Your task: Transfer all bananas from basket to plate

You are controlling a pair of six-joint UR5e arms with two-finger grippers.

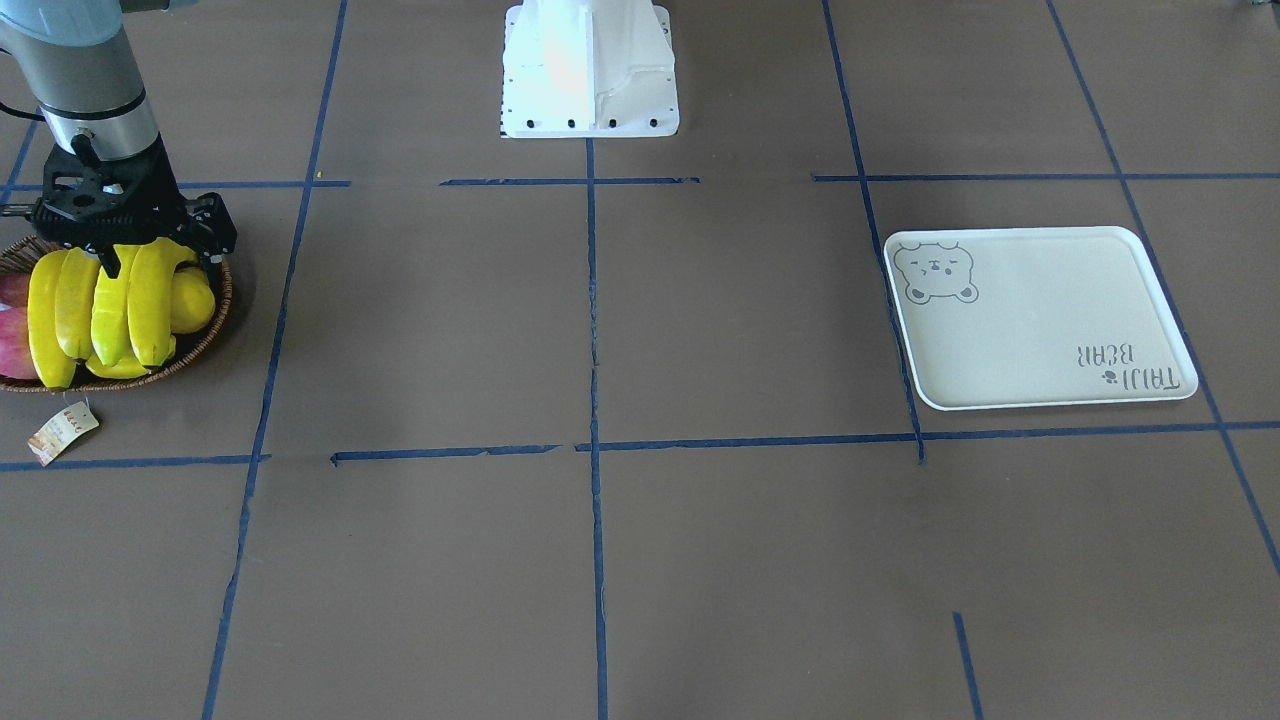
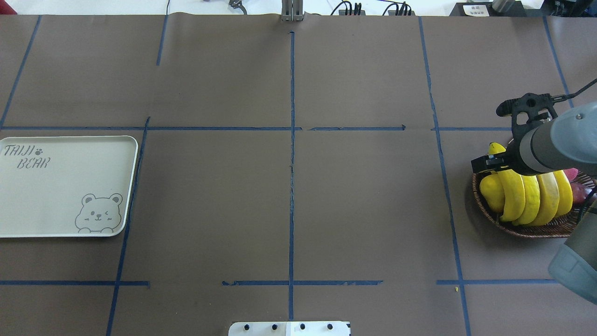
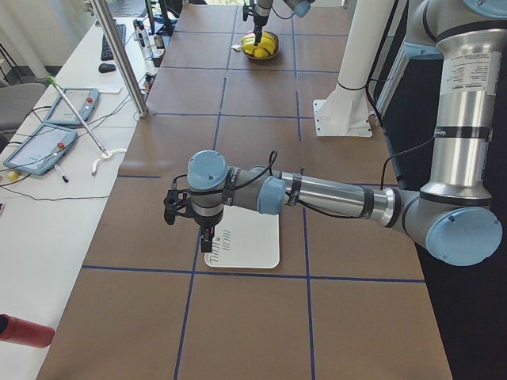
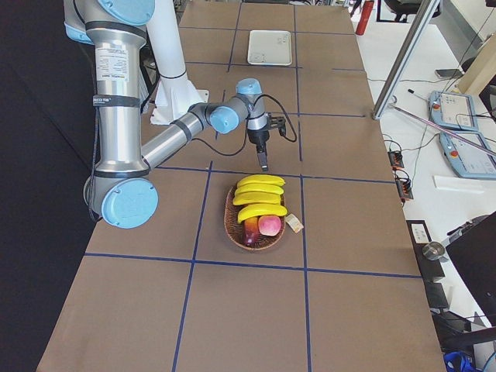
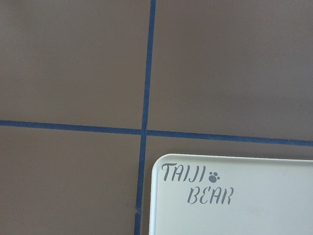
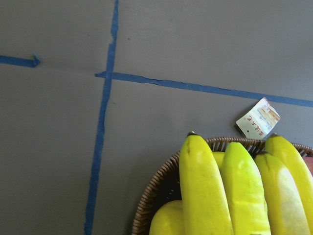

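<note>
In the front-facing view I count four bananas (image 1: 100, 310) lying side by side in the wicker basket (image 1: 215, 320) at the left edge, with a pink apple (image 1: 10, 335) tucked beside them. My right gripper (image 1: 130, 235) hangs over their upper ends. Its fingers are apart. The bear-print plate (image 1: 1040, 330), right of centre, carries no fruit.

The overhead view agrees: the basket sits at the right edge and the plate at the left edge, well apart.

From the left-end camera, the left gripper (image 3: 207, 237) hovers by the plate's lettered edge, low in the frame. Its fingers are apart there.

From the right-end camera, no banana is lifted out of the basket.

The left wrist camera sees only the plate's lettered corner, with no banana on it. The right wrist camera sees banana tips over the basket rim, and the paper tag (image 6: 258, 117) beyond.

My reading is that nothing has been transferred yet. All four bananas remain to be moved, and the first pick is being lined up.
</note>
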